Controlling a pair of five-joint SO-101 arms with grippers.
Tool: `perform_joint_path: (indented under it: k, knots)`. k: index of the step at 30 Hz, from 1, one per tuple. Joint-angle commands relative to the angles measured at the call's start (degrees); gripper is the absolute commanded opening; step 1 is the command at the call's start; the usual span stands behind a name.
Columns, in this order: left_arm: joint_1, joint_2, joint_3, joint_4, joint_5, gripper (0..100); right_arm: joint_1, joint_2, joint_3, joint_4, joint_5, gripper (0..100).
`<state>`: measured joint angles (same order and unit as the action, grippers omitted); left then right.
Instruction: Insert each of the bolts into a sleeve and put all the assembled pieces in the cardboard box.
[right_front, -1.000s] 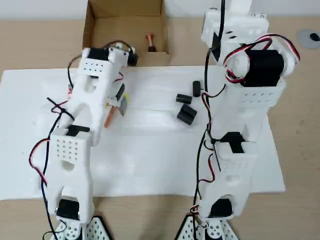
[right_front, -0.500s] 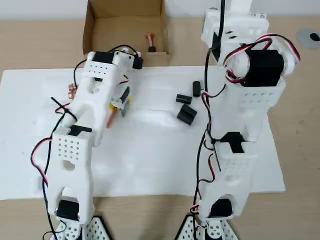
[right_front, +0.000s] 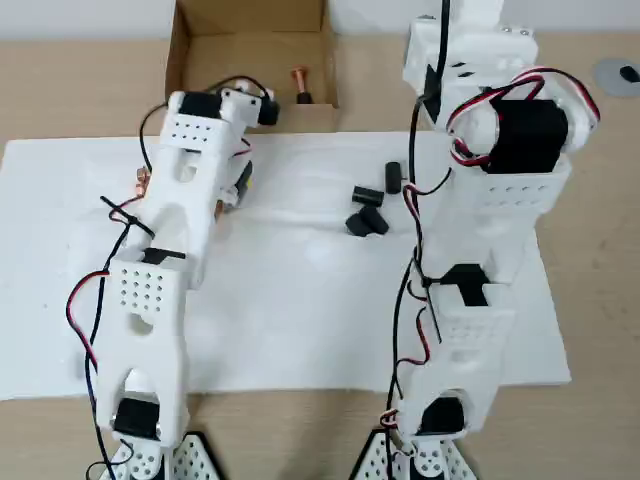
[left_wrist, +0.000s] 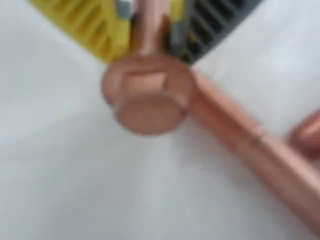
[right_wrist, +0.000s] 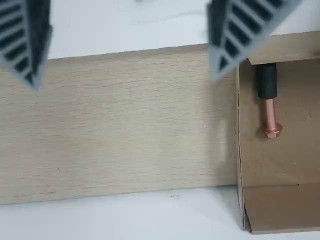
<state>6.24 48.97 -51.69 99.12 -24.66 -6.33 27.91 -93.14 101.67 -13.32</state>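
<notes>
Where left end effector (left_wrist: 150, 27) clamps copper flange bolt (left_wrist: 147, 95) by shank, jaws closed just behind head: bolt close to white sheet (left_wrist: 60, 175), second bolt (left_wrist: 250, 145) lying just beside.

Judgement: bolt rigid, smooth metal, likely light, apt to pivot in grip; hold near head leaves tip free for sleeve.

Right end effector (right_wrist: 130, 35): jaws wide apart, nothing held, above wooden surface (right_wrist: 125, 125) beside cardboard box (right_wrist: 280, 210); one assembled piece (right_wrist: 269, 105) inside.

Black sleeves (right_front: 367, 196) loose on sheet between arms; probably light, may roll; grip across body.
</notes>
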Motion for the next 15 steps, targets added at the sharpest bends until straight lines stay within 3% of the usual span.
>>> perform_joint_path:
  k: [1,8,15]
  knots:
    - [1.49,-2.95,-5.71,1.49,0.26,1,0.57,-3.74,-2.33,0.7,0.53,25.6]
    - [3.69,-15.34,0.0,1.41,0.97,1,0.57,-3.65,-1.98,0.79,0.44,25.6]
    - [3.87,-38.11,0.62,1.41,9.41,1,-0.48,-3.74,3.56,0.88,0.7,25.6]
